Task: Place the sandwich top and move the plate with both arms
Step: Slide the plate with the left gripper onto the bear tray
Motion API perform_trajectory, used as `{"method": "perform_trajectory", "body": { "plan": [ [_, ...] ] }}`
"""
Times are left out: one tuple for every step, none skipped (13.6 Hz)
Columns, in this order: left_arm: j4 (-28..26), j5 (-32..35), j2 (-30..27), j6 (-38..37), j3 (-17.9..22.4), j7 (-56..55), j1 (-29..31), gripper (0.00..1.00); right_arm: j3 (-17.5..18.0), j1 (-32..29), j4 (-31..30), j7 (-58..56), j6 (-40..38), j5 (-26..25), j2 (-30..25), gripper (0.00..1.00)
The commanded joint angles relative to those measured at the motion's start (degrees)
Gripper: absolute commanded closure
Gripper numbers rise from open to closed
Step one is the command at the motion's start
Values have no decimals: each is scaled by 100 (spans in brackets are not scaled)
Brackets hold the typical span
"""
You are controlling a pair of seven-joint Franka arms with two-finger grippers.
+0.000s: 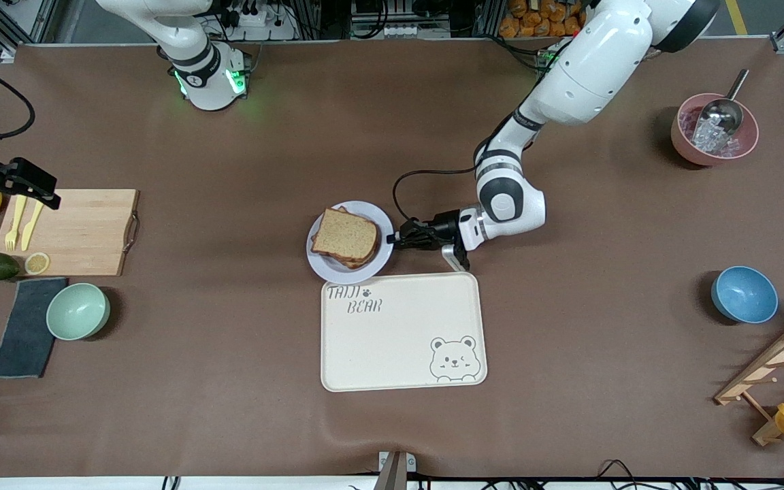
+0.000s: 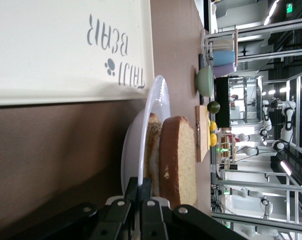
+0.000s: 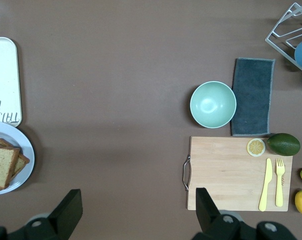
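- Left claw point(image 1: 395, 238) lies low at the table, its fingers point(image 2: 146, 200) pressed together on the rim of the small round pale lavender-white plate point(image 1: 378, 262), at the side of the plate toward the left arm's end of the table.
- On that plate sits a stacked sandwich; its top, a squarish light-brown wholemeal bread slice with a darker crust point(image 1: 344, 236), lies flat on the slices beneath it.
- In the left wrist view the top slice point(image 2: 178, 160) shows edge-on above the lower slices, and the plate rim point(image 2: 158, 100) curves around them.
- Just beside the plate, nearer the front camera, lies the rectangular cream tray with a bear drawing point(image 1: 402, 331).
- Right claw point(image 1: 28, 185) hangs over the end of the light wooden cutting board point(image 1: 79, 231) toward the right arm's end of the table, fingers point(image 3: 66, 212) spread wide, holding nothing; this arm waits.
- On the board lie a yellow plastic knife and fork point(image 1: 23, 221) and a lemon slice point(image 1: 37, 263).
- Beside the board, nearer the front camera, stand a mint-green round bowl point(image 1: 77, 311) and a dark grey folded cloth point(image 1: 24, 327).
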Motion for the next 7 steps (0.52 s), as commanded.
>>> {"method": "perform_trajectory", "body": {
  "plan": [
    [33, -426, -176, 53, -23, 163, 13, 100, 17, 18, 43, 86, -51, -69, 14, 0],
    [42, -444, -220, 53, -31, 163, 48, 100, 17, 18, 43, 86, -51, -69, 14, 0],
    [34, -462, -281, 53, -31, 163, 57, 100, 17, 18, 34, 86, -51, -69, 14, 0],
    [25, -462, -334, 53, -40, 163, 57, 100, 25, 18, 34, 86, -60, -69, 14, 0],
    [-1, -471, -378, 53, -75, 163, 66, 100, 25, 18, 34, 86, -69, -69, 14, 0],
    [-45, -471, -457, 53, -93, 163, 101, 100, 25, 18, 34, 86, -69, -69, 14, 0],
    [-89, -471, -545, 53, -119, 163, 144, 100, 25, 18, 34, 86, -77, -69, 23, 0]
  ]
}}
